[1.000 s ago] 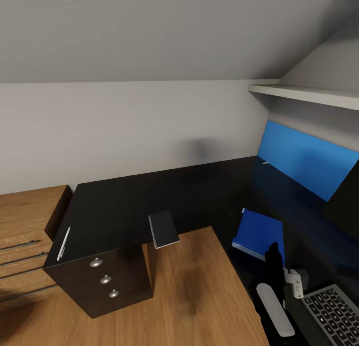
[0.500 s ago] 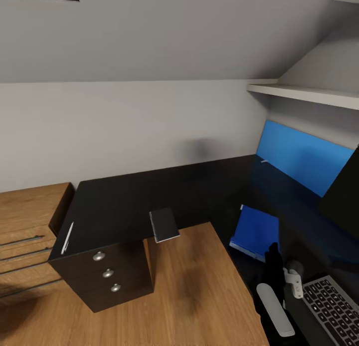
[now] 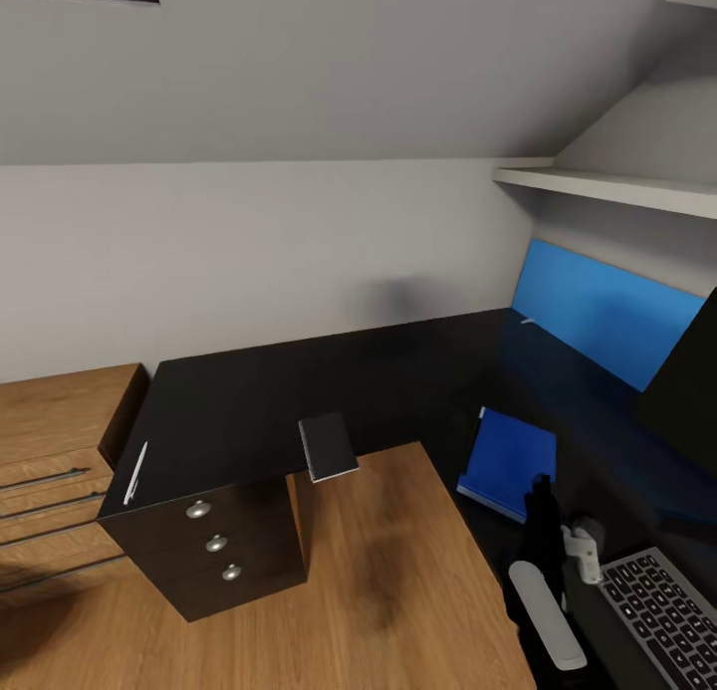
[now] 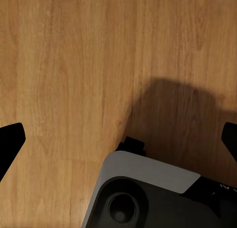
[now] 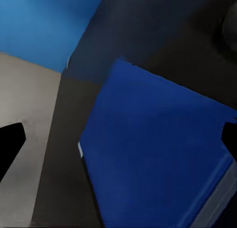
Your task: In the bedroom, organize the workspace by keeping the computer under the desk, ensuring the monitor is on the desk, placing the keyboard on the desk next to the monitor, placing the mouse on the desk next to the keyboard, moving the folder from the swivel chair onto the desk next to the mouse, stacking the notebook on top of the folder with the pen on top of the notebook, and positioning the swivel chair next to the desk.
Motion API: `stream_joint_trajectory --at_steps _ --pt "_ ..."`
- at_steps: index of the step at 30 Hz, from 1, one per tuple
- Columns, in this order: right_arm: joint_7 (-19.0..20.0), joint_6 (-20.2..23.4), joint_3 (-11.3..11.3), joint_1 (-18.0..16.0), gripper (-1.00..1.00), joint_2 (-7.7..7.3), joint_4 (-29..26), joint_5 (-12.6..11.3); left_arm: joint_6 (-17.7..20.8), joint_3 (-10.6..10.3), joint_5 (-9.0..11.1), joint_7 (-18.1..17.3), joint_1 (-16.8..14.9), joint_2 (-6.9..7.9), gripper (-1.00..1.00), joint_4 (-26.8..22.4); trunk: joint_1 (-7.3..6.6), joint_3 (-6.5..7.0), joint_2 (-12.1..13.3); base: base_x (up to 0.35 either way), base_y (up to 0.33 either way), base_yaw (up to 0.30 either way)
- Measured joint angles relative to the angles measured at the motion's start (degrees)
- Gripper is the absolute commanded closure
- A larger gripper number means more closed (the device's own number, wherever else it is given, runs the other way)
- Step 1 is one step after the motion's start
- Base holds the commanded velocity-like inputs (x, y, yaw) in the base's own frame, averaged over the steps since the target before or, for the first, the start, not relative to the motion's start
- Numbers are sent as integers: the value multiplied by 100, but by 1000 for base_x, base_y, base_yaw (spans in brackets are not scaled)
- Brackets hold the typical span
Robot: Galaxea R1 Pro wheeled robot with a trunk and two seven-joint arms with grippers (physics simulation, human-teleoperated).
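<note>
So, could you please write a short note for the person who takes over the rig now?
Left pincer: open, empty, above wooden floor.
Right pincer: open, empty, over the folder.
Folder lies on the desk, beside the keyboard.
Notebook overhangs the desk's front edge; pen lies near the drawer end.
Left: notebook onto folder, pen on top. Mouse, computer and chair: check them.

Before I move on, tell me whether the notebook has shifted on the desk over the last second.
No. The notebook overhangs the same desk edge beside the drawer knobs, equally far from the pen; only the camera shifted.
</note>
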Motion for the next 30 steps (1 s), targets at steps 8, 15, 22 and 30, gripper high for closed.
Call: stream_joint_trajectory --at_steps 8,15,22,30 --pt "-1 101 1823 54 -100 -77 -472 869 0 0 0 0 0 2 -100 0 0 0 0 0 0 0" --pt "-56 2248 2444 59 -100 -36 -441 950 0 0 -7 0 0 1 -100 0 0 0 0 0 0 0" --pt "-5 4296 2527 54 -100 -26 -395 -451 -103 28 6 1 0 0 -100 -29 0 0 0 0 0 0" --pt "418 4553 2560 54 -100 -25 -470 -802 -189 16 15 15 0 9 -100 -76 0 0 0 0 0 0"
